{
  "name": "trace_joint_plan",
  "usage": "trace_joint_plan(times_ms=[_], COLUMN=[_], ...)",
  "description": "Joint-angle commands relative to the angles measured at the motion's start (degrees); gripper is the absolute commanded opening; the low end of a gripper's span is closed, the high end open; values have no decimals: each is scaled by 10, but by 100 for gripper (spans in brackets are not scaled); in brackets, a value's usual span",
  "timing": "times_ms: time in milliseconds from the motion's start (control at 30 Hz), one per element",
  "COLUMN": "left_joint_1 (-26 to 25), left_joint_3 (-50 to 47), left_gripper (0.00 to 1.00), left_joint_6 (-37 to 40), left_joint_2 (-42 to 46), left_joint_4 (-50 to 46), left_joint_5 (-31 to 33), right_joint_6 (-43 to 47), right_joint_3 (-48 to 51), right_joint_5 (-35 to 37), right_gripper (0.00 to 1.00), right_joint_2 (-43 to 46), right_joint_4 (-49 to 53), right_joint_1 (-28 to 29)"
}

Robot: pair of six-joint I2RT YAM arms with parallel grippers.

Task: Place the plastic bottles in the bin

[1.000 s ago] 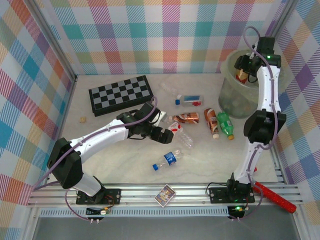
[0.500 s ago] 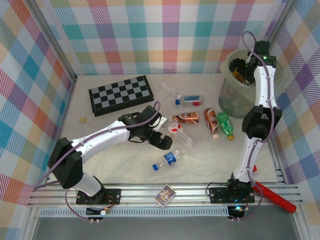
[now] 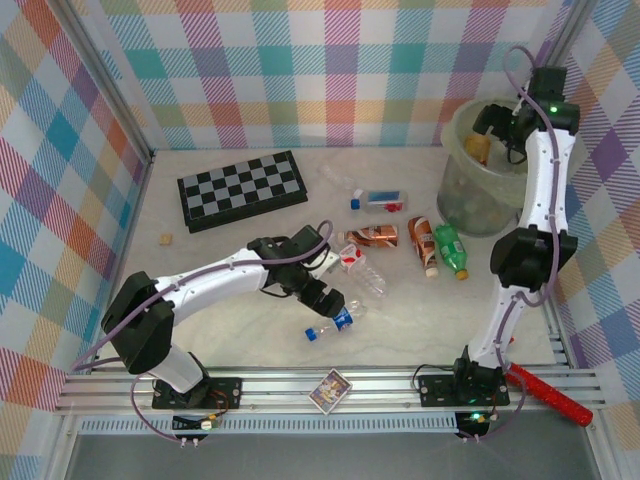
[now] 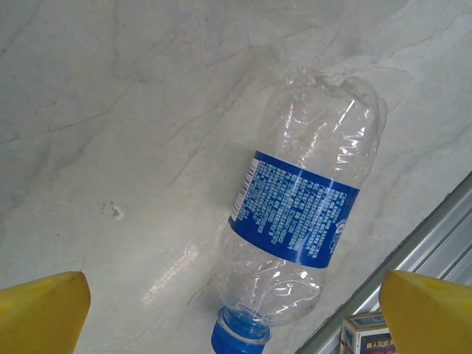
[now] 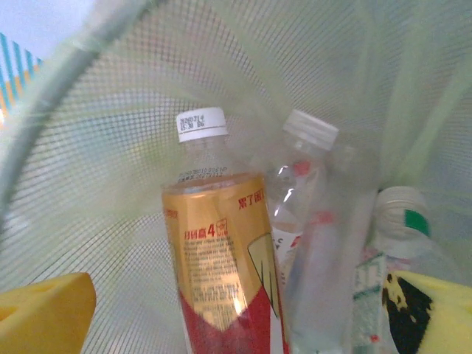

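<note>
**Mia:** What is the biggest thing?

**Tom:** The pale bench (image 3: pixel 230 330). After that comes the bin (image 3: pixel 455 190), a tall green one in the far right corner. Up close, its wall (image 5: pixel 110 184) looks like a net.

**Mia:** And the chequered board (image 3: pixel 240 190)?

**Tom:** It lies flat at the far left, well apart from the bin.

**Mia:** Where is the right pincer (image 3: pixel 487 130)?

**Tom:** Over the mouth of the bin. Its own camera shows the right pincer (image 5: pixel 240 313) with its yellow fingers wide apart. A gold-label bottle (image 5: pixel 217 258) is between them inside the bin, and neither finger touches it. Two clear bottles with white caps (image 5: pixel 310 221) are just beside it.

**Mia:** And the left pincer (image 3: pixel 328 303)?

**Tom:** Low over the middle of the bench. The left pincer (image 4: pixel 234 313) is wide apart too. A blue-label bottle (image 4: pixel 299 214) lies on its side under it, not held.

**Mia:** Are more bottles out on the bench?

**Tom:** Yes. A green bottle (image 3: pixel 452 250) and a brown bottle (image 3: pixel 422 243) lie side by side near the bin. A red-label bottle (image 3: pixel 375 234) lies just left of them.

**Mia:** What is smallest?

**Tom:** The little beige cube on the bench just left of the board.
</note>
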State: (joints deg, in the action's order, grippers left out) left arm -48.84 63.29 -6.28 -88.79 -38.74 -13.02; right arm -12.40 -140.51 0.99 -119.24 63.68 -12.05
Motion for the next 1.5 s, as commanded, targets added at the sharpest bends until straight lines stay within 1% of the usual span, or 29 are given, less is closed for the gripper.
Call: trace_joint_plan(times_ms=[0,67,200,300,400,467,567,667,733,867,1000,1067,1167,1267,1367,1467], left_joint_1=[-19,-22,-28,-34,-39,-45,-57,-58,-58,-58,-58,-59,-57,-54,-40,-16], left_joint_3=[-15,-20,-23,-27,-29,-25,-24,-28,-31,-31,-18,-10,26,49,59,69], left_gripper=[100,100,100,99,97,96,95,92,88,76,65,61,54,53,53,53], left_joint_6=[11,6,2,7,10,17,28,34,38,48,55,55,46,35,25,23], left_joint_2=[-11,-20,-36,-45,-54,-63,-74,-89,-97,-109,-116,-119,-124,-118,-109,-102], left_joint_4=[11,23,38,35,40,37,36,31,29,21,16,10,-31,-45,-48,-58], left_joint_5=[-12,-11,-10,-6,-11,-22,-32,-28,-26,-20,1,12,27,38,49,26], right_joint_6=[5,-8,-63,-102,-131,-138,-137,-136,-136,-141,-150,-156,-163,-166,-163,-152], right_joint_3=[23,63,137,185,250,280,296,305,316,340,359,373,396,417,434,446], right_joint_5=[1,-26,-143,-196,-224,-230,-226,-227,-235,-262,-285,-305,-358,-407,-428,-439], right_gripper=[99,99,99,99,99,99,99,99,99,99,99,99,99,99,99,99], right_joint_2=[62,94,154,197,250,275,298,313,322,339,350,356,365,373,379,382], right_joint_4=[9,-13,-49,-72,-105,-117,-112,-102,-103,-114,-124,-137,-163,-182,-192,-200], right_joint_1=[-3,-3,-3,-1,0,1,2,2,2,8,15,15,18,29,44,60])
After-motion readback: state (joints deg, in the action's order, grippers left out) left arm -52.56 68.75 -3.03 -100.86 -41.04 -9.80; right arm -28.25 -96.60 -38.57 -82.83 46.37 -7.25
